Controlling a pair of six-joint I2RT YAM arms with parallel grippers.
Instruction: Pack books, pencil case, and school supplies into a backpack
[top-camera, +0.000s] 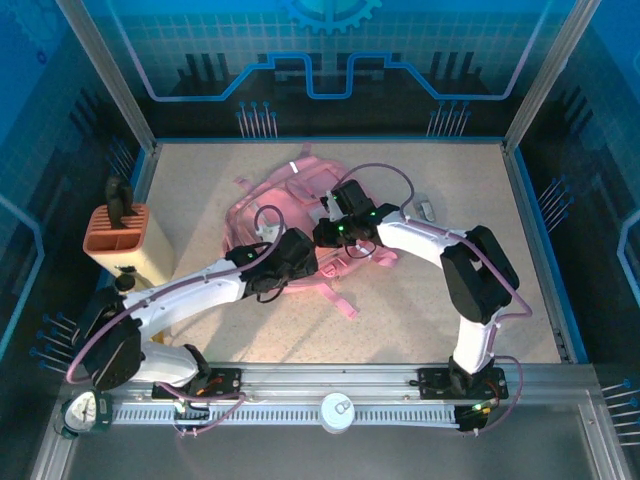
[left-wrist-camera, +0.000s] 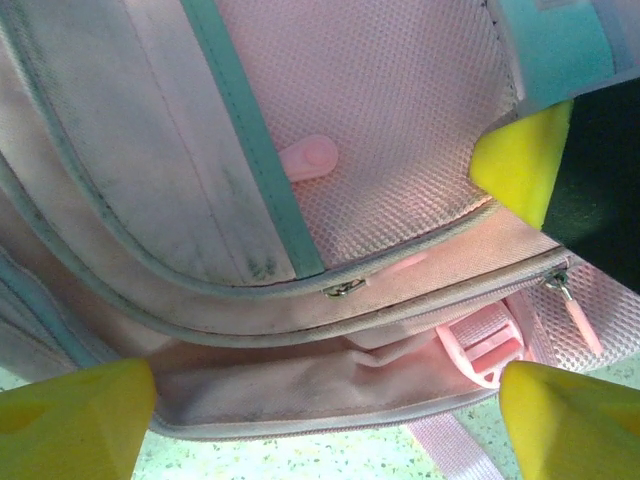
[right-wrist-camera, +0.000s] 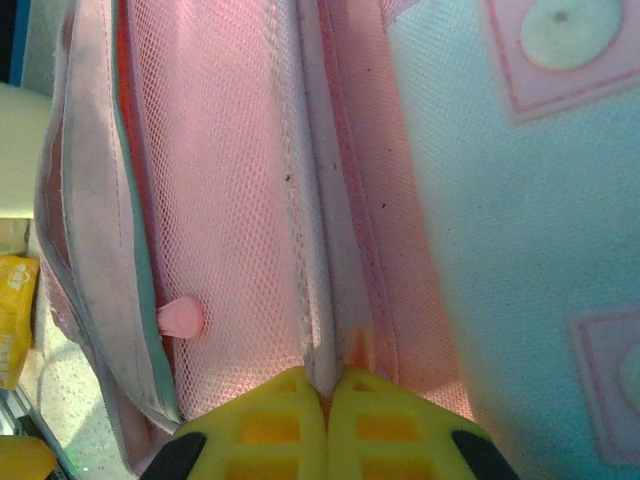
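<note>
**Now: right pinch on the seam, left jaws wide at the pocket mouth**

The right gripper (right-wrist-camera: 325, 415) is clenched, its yellow pads pressed together on a pale piped seam of the backpack (right-wrist-camera: 240, 200). The seam runs straight away from the fingertips, with pink mesh on one side and a pale blue panel on the other.

The left gripper (left-wrist-camera: 320, 430) is released, its fingers (left-wrist-camera: 75, 420) spread wide. The backpack lies directly ahead of them and between them. A slack pocket mouth sits just past the fingertips. A zip slider (left-wrist-camera: 345, 288) lies further ahead on the line of teeth. A pink zip pull (left-wrist-camera: 580, 320) and a pink buckle (left-wrist-camera: 480, 350) sit toward the right-hand finger.

The step in hand looks like spreading a compartment open so the books can go in. For that, the right pinch needs to be firm and to draw its seam up and away from the left gripper, so the mouth gapes rather than folds.

The left gripper should come down on the near lip just ahead of its fingertips. It should close on a single layer of fabric, well clear of the buckle and the strap webbing below it. Catching the mesh or two layers at once would pin the pocket closed.

The bag is soft and will likely slide or bunch, so the two pulls should be slow and opposed. How far the zip is drawn cannot be told. If the mouth resists, the slider ahead is the thing to move first.
</note>
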